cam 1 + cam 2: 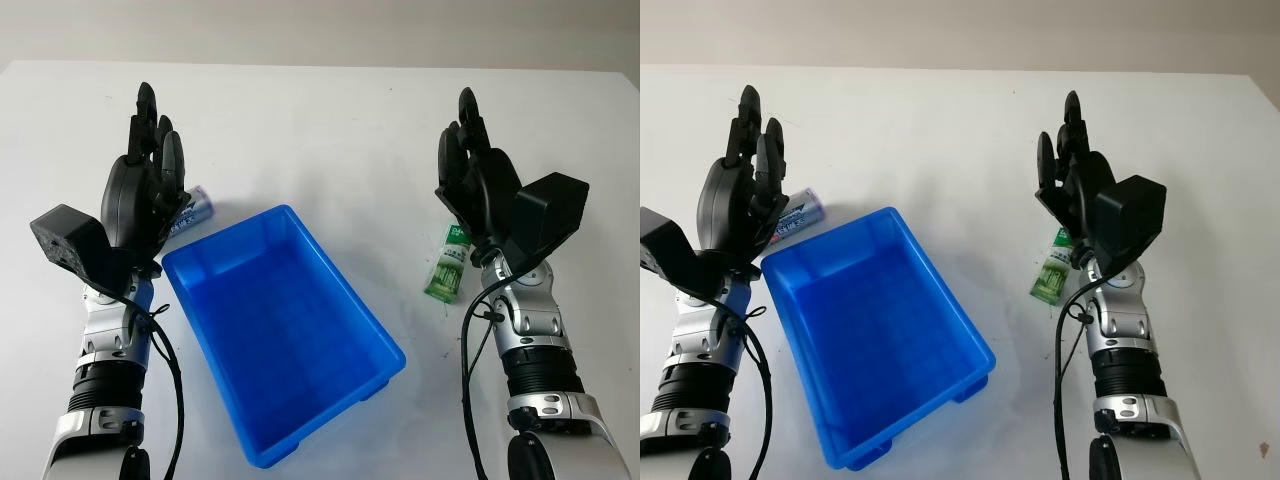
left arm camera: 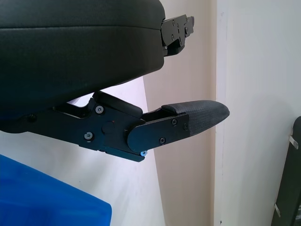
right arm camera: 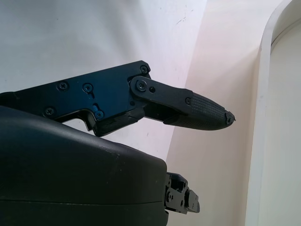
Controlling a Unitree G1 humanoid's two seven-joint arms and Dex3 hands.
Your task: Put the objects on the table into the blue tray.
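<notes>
1. The tray (image 1: pixel 283 340) was bright blue; the table (image 1: pixel 330 130) was white.
2. The packet (image 1: pixel 447 263) was green with white print; the tube (image 1: pixel 190 213) was pale lilac and white, blue-lettered.
3. Both hands were black, on silver-grey forearms.

white table (image 1: pixel 330 130), pale wall (image 1: pixel 320 28) behind

Tray (image 1: pixel 352 290): centre of the desk (image 1: pixel 330 130).
Tube (image 1: pixel 190 213): just beside the tray's far-left corner, under the left hand (image 1: pixel 145 185).
Packet (image 1: pixel 447 265): right of the tray, under the right hand (image 1: pixel 478 185).
</notes>
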